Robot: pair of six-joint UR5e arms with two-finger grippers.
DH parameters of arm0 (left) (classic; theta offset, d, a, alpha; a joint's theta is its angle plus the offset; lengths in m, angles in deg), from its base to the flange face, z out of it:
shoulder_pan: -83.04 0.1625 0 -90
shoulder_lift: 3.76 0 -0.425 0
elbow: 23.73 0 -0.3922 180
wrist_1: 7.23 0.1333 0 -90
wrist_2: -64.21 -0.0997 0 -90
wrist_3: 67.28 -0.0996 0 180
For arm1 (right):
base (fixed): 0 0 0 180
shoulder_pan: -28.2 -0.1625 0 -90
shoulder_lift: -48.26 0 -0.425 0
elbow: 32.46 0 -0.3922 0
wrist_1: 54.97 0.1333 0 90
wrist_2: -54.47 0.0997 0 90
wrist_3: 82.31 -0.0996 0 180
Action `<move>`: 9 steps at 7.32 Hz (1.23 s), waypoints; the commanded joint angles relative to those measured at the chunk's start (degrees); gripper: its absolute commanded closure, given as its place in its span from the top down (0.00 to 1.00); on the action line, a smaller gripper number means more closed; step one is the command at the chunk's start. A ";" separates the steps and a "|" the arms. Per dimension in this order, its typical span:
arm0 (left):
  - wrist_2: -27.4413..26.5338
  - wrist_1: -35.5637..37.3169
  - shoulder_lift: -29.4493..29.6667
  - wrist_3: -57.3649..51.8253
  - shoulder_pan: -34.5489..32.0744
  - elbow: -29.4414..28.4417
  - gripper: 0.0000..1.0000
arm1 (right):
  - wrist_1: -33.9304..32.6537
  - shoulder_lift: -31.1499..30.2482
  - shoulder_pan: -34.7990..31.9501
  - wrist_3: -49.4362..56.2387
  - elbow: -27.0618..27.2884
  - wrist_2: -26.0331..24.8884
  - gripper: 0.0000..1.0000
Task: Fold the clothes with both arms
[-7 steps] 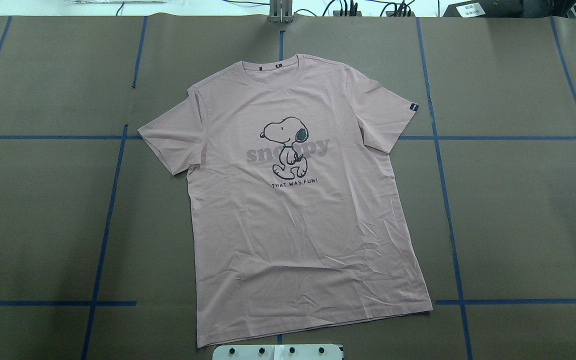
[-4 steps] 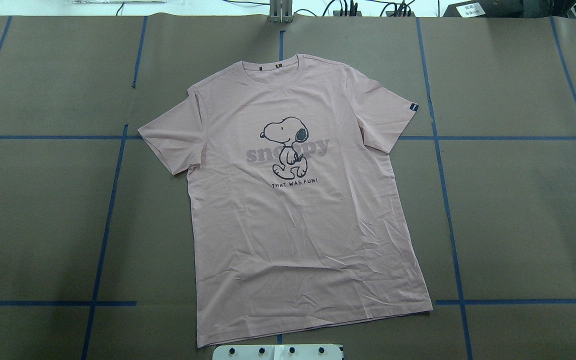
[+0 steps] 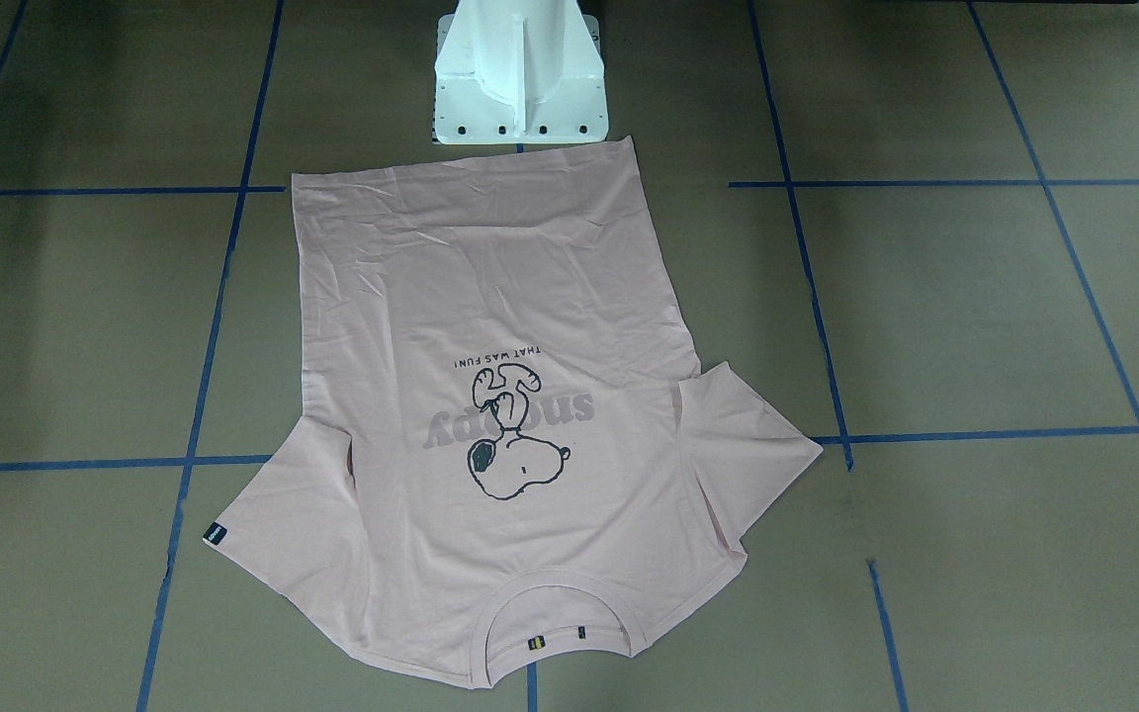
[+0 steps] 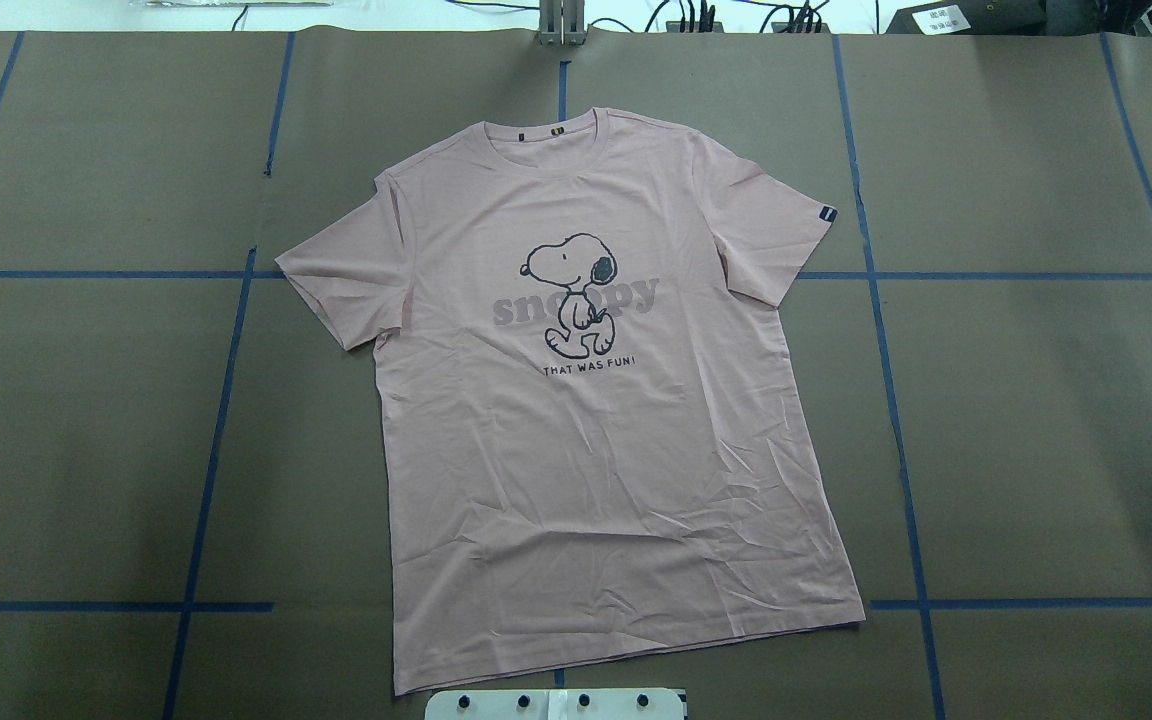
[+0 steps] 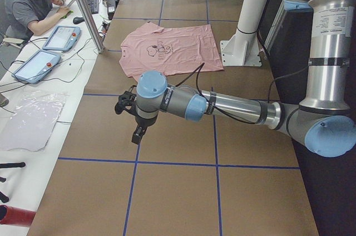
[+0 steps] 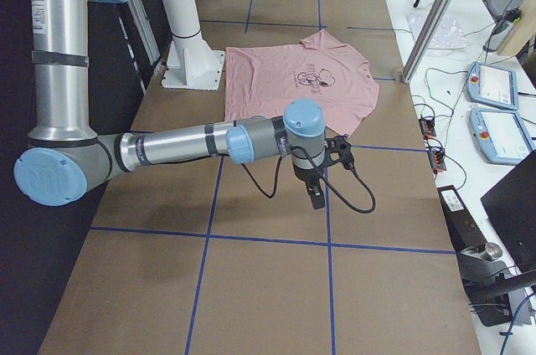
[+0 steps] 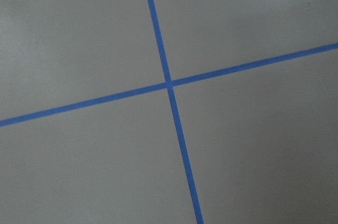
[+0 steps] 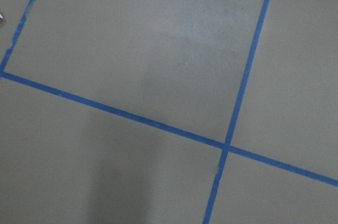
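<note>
The pale pink T-shirt (image 4: 586, 450) lies flat and face up on the brown table cover, neck away from the robot base, both sleeves spread; it also shows as the shirt (image 3: 490, 297) (image 5: 167, 52) (image 6: 301, 79). The left arm reaches out over bare table beside the shirt, its gripper (image 5: 138, 133) pointing down, clear of the cloth. The right arm does the same at the other end, with its gripper (image 6: 316, 196) above the paper. I cannot tell whether either is open or shut. Both wrist views show only brown paper and blue tape.
The white pedestal base (image 3: 520, 89) stands just behind the shirt's hem. Blue tape lines (image 4: 881, 330) grid the table. A person (image 5: 30, 2) sits at a side desk with tablets (image 5: 61, 37). More pendants (image 6: 494, 87) and cables lie along the far edge.
</note>
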 commanded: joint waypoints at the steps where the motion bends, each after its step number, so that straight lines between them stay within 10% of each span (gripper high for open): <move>1: -0.08 -11.01 3.36 0.22 0.00 -1.01 1.00 | 2.38 3.01 0.04 -1.54 -3.18 2.96 1.00; 6: 0.36 -26.65 6.53 11.38 6.06 -3.22 1.00 | 14.43 15.18 11.96 -27.76 -9.31 2.09 1.00; 9: 0.10 -28.33 6.72 11.82 13.00 -3.13 1.00 | 24.21 23.91 25.39 -50.42 -16.24 -15.71 0.99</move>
